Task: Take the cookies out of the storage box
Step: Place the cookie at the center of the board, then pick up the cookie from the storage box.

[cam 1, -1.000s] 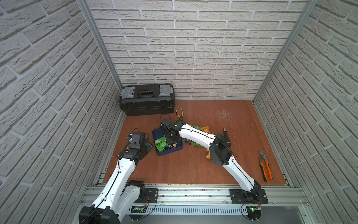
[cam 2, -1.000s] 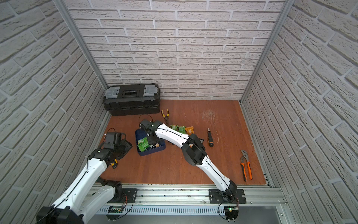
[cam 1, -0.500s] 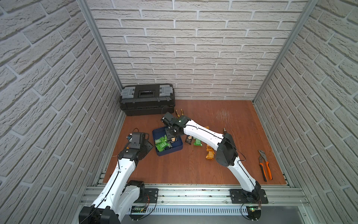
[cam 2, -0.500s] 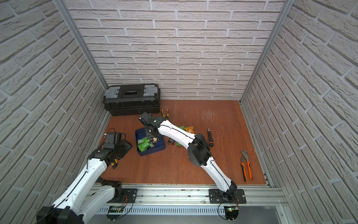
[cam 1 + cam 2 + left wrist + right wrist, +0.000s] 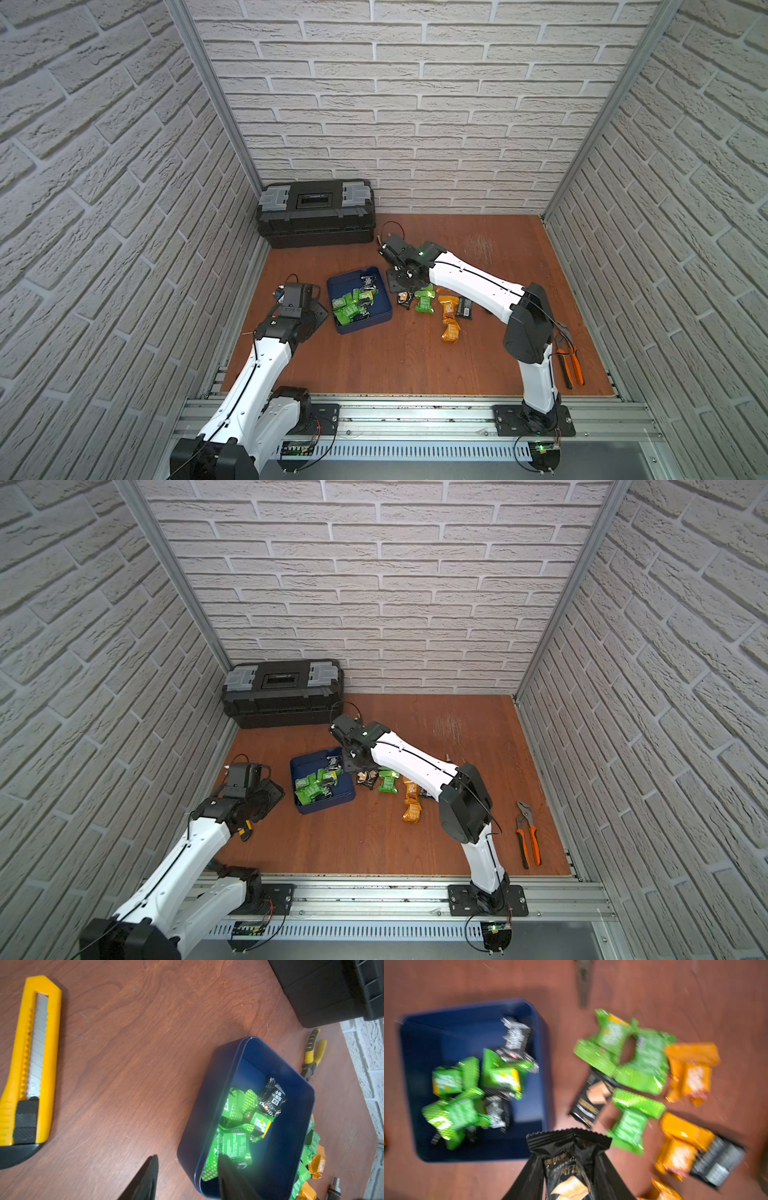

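Observation:
The storage box (image 5: pixel 376 326) (image 5: pixel 332 806) is a low navy tray left of centre, still holding several green and black cookies (image 5: pixel 347 305) (image 5: pixel 236 1122) (image 5: pixel 467 1095). More green, orange and black cookies (image 5: pixel 424 300) (image 5: pixel 411 800) (image 5: pixel 643 1064) lie on the wood just right of it. My right gripper (image 5: pixel 569 1157) (image 5: pixel 400 283) hovers past the box's right wall, shut on a black cookie packet (image 5: pixel 566 1147). My left gripper (image 5: pixel 187 1165) stands open at the box's left wall (image 5: pixel 207 1105), one finger outside and one inside over a green packet, gripping nothing.
A black toolbox (image 5: pixel 318 214) stands against the back wall. A yellow utility knife (image 5: pixel 31 1059) lies on the floor left of the box. Yellow-handled pliers (image 5: pixel 313 1053) lie behind the box, and orange-handled pliers (image 5: pixel 571 365) lie near the right wall.
My right gripper has risen out of the box and swung right over its wall, carrying the black packet. The left arm has stayed still.

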Controlling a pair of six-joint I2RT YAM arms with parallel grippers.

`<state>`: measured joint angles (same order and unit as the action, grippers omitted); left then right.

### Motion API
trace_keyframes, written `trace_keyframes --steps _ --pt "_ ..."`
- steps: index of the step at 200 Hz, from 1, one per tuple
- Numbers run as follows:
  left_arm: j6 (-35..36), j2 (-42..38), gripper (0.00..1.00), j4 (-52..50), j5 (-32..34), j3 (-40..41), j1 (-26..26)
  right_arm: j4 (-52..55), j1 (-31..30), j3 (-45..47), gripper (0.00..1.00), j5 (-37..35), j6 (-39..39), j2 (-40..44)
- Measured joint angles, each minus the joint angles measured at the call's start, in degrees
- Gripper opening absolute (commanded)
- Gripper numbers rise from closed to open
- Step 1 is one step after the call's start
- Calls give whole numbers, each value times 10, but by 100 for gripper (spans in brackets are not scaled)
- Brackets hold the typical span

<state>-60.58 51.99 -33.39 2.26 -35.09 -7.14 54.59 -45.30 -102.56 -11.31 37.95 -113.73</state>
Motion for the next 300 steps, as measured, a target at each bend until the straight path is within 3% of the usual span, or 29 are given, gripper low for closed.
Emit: trace_keyframes --steps 59,104,146,177,207,252,300 --pt "7 17 52 5 0 -6 -3 -49 19 231 40 12 57 89" --pt "10 24 52 7 0 -13 -4 -90 35 308 41 37 88 88" --pt "10 22 52 5 0 -13 -4 -118 46 309 57 37 96 87" --pt "11 22 52 6 0 -13 -4 -118 47 309 61 36 94 87" --pt "19 22 53 7 -1 -13 -5 -110 44 299 61 34 78 95" --pt "38 23 53 8 -13 -22 -5 -134 14 235 51 65 3 107" --pt "46 55 52 21 -48 -29 -6 -158 -33 89 50 132 -76 16"
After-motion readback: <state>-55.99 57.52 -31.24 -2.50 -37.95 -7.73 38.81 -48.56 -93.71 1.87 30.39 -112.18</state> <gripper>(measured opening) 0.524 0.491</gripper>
